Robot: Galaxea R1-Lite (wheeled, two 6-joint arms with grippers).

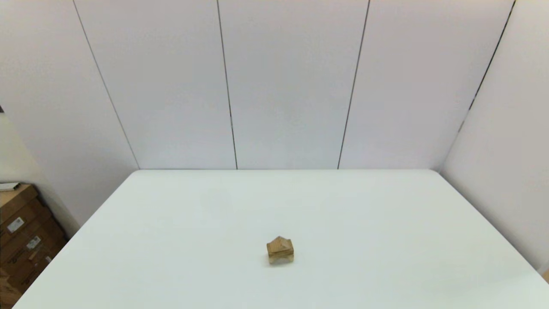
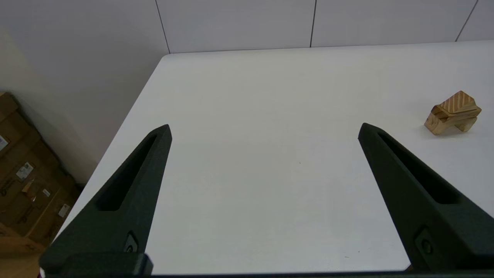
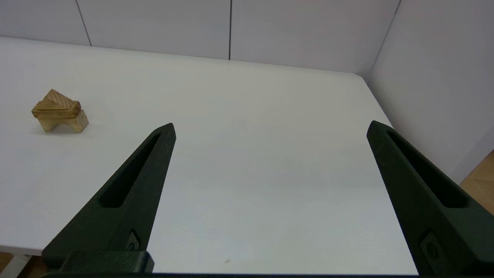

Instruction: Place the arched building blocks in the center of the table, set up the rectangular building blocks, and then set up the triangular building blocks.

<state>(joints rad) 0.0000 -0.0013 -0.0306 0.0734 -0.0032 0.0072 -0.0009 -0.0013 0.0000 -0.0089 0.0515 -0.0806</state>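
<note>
**Three blocks stacked near the middle of the table, both claws wide apart and empty**

Right now the three wooden blocks stand as one small stack on the white table [image 1: 364,223], roughly midway across it and toward the near half in the head view. At the bottom is the arch block [image 3: 73,122], resting on its two short legs with the curved cut-out facing down toward the tabletop. On top of it lies the flat rectangular block [image 3: 56,111], seated flat though turned a little off the arch's line, so one end overhangs slightly. On that sits the triangle block [image 3: 58,99], peak pointing up, its sloped face showing diagonal wood grain. From the head view the stack reads as a little house shape with the triangle block [image 1: 279,243] on top.

Neither arm shows in the head view; both are held back at the near edge of the table. The left gripper [image 2: 264,129] hangs over the table's left part with its two black fingers spread wide, nothing between them, and the stack well off to its right. The right gripper [image 3: 270,127] hangs over the right part of the table, fingers likewise spread wide and empty, the stack well off to its left.

Cardboard boxes [image 1: 21,240] stand on the floor beside the table's left side, and pale wall panels [image 1: 291,86] rise behind the far edge.
</note>
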